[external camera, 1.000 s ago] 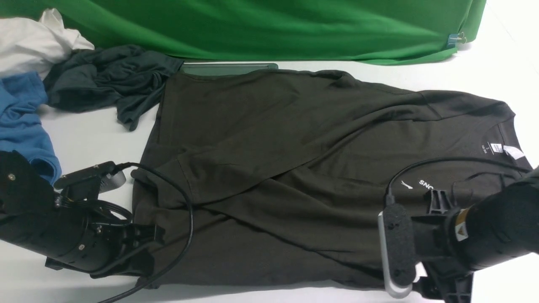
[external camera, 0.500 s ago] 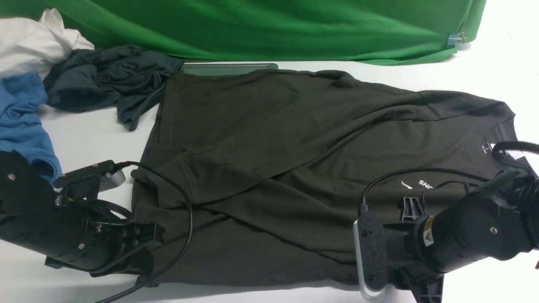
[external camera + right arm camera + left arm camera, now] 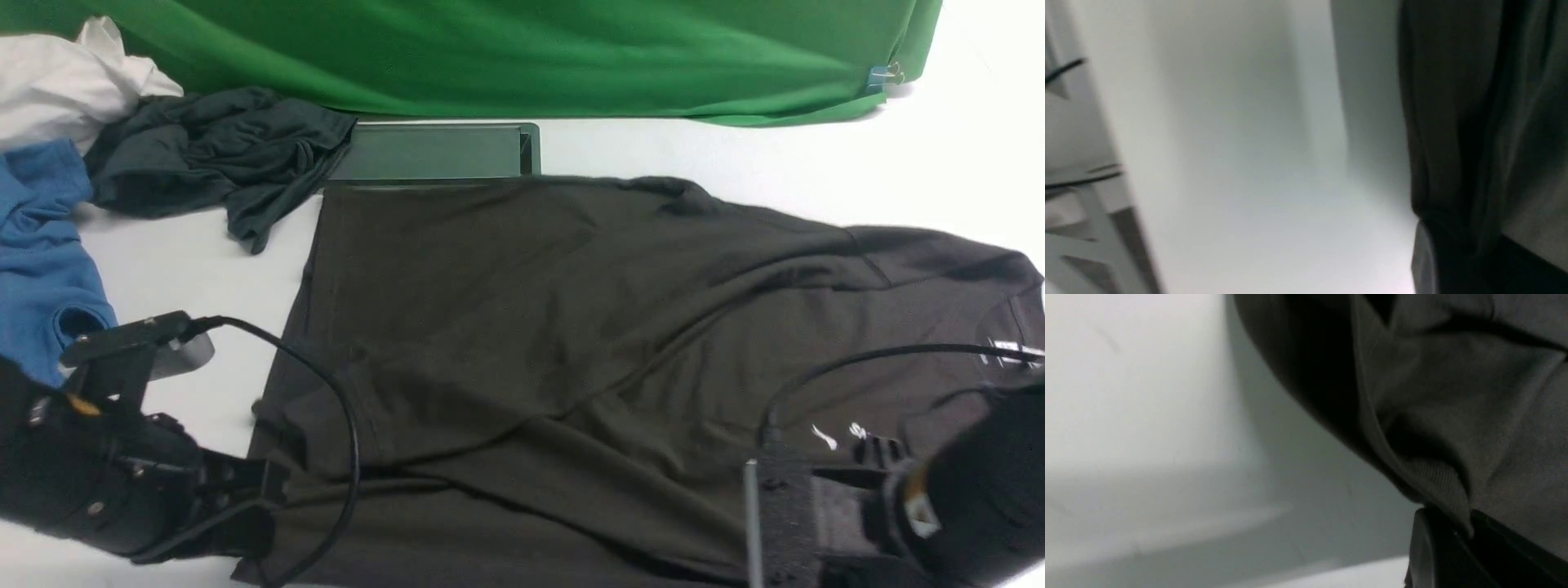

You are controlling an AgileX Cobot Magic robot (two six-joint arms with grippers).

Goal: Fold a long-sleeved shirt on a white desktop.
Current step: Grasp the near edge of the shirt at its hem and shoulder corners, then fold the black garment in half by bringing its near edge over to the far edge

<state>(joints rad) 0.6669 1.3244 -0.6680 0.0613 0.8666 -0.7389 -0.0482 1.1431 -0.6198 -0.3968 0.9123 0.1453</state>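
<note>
The long-sleeved shirt (image 3: 555, 327), blackish-olive, lies spread across the white desktop (image 3: 163, 269), neck to the right, white chest logo (image 3: 824, 437) near my right arm (image 3: 971, 490). My left gripper (image 3: 269, 486) is at the shirt's near left corner, shut on the hem. In the left wrist view the fabric (image 3: 1453, 416) runs down between the closed left gripper (image 3: 1468, 535). My right gripper (image 3: 1457, 245) is shut on the shirt's near right edge (image 3: 1453, 122); in the front view its fingertips are out of frame, past the bottom edge.
A grey cable hatch (image 3: 433, 151) shows just beyond the shirt's far edge. A dark teal-grey garment (image 3: 212, 155), a blue shirt (image 3: 41, 245) and a white cloth (image 3: 57, 82) are heaped at the far left. A green backdrop (image 3: 522, 49) closes off the back.
My right gripper closed on the shirt's near right edge. Both arms drew toward the near side and the whole shirt slid with them, uncovering the hatch.
</note>
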